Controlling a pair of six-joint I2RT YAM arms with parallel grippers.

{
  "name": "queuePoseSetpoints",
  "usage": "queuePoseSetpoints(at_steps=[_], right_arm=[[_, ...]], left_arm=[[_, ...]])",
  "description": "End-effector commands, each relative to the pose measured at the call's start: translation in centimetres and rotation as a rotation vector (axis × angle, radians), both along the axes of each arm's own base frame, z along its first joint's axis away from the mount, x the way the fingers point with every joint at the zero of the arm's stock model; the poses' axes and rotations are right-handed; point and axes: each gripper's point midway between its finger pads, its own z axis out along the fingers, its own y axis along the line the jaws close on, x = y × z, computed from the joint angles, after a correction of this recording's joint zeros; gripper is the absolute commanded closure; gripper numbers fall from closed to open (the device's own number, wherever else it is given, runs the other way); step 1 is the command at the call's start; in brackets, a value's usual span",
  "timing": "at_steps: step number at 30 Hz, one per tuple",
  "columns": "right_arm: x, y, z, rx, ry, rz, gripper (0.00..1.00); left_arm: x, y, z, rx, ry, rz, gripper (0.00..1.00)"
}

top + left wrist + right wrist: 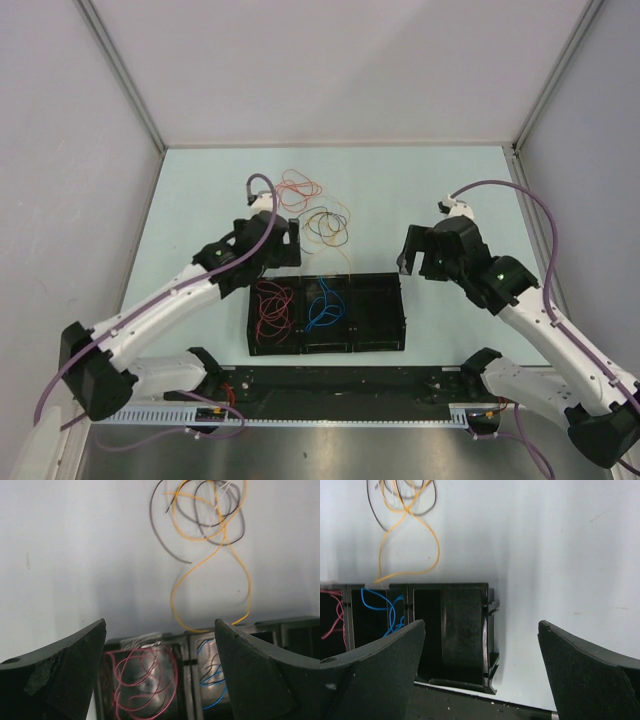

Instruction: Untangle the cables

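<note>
A loose tangle of cables lies on the table: red and orange loops (pixel 299 188) at the back, yellow and brown loops (pixel 329 227) nearer. The yellow cable (pixel 210 560) and brown cable (pixel 172 550) show in the left wrist view, and the yellow one in the right wrist view (pixel 407 545). A black three-bin tray (pixel 352 346) holds red cables (pixel 272 308) in its left bin and blue cables (pixel 324 306) in the middle one; the right bin (pixel 450 630) holds nothing. My left gripper (pixel 281 252) is open and empty over the tray's back left corner. My right gripper (pixel 408 262) is open and empty at the tray's back right corner.
Grey walls close in the table on the left, back and right. A black rail (pixel 340 385) with the arm bases runs along the near edge. Thick lilac cables (pixel 530 210) run along both arms.
</note>
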Motion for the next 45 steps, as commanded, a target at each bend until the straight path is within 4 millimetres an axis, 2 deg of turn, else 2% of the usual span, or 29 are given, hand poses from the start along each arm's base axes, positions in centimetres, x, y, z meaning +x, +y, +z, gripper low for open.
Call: queuePoseSetpoints(at_steps=[1, 2, 6, 7, 8, 10, 11, 13, 14, 15, 17, 19, 23, 35, 45], right_arm=[[-0.1, 1.6, -1.0, 0.036, 0.031, 0.114, 0.00], [0.1, 1.9, -1.3, 0.036, 0.042, 0.122, 0.00], [0.4, 2.4, -1.7, 0.045, 0.057, 0.141, 0.00], [0.5, 2.3, -1.6, 0.047, 0.054, 0.139, 0.00], [0.5, 2.3, -1.5, 0.051, 0.051, 0.137, 0.00], [0.6, 2.1, -1.4, 0.052, 0.047, 0.127, 0.00], [0.5, 2.0, -1.4, 0.052, 0.048, 0.118, 0.00], [0.6, 1.5, -1.5, 0.042, 0.047, 0.096, 0.00], [0.5, 1.4, -1.5, 0.041, 0.048, 0.087, 0.00], [0.5, 1.1, -1.6, 0.034, 0.047, 0.078, 0.00], [0.4, 0.7, -1.5, 0.033, 0.037, 0.065, 0.00], [0.4, 0.3, -1.7, 0.024, 0.034, 0.053, 0.00], [0.6, 0.0, -1.9, 0.019, 0.039, 0.048, 0.00], [0.8, 0.3, -2.4, 0.013, 0.061, 0.068, 0.00], [0.8, 0.2, -2.7, 0.009, 0.072, 0.064, 0.00]], left_arm=[[3.8, -4.2, 3.1, -0.121, -0.057, 0.001, 0.07], [4.4, -4.9, 3.3, -0.128, -0.061, -0.003, 0.08], [7.0, -7.6, 1.9, -0.101, -0.031, -0.031, 0.20], [7.8, -8.2, 2.5, -0.097, -0.044, -0.042, 0.22], [8.5, -8.7, 0.8, -0.062, -0.014, -0.046, 0.24], [9.7, -9.1, 0.3, -0.029, -0.009, -0.060, 0.28], [10.4, -9.0, -1.1, -0.004, 0.019, -0.059, 0.28], [11.3, -9.4, -2.1, 0.005, 0.043, -0.094, 0.31], [11.9, -9.1, -3.4, 0.017, 0.069, -0.096, 0.32], [12.2, -9.5, -3.8, 0.003, 0.080, -0.124, 0.32], [13.0, -9.1, -5.4, 0.004, 0.113, -0.126, 0.35], [13.7, -8.9, -6.0, -0.002, 0.127, -0.136, 0.38], [14.4, -9.4, -7.2, -0.007, 0.147, -0.178, 0.44], [14.2, -10.5, -10.7, 0.004, 0.206, -0.251, 0.44], [14.9, -10.6, -12.3, 0.032, 0.216, -0.254, 0.46]])
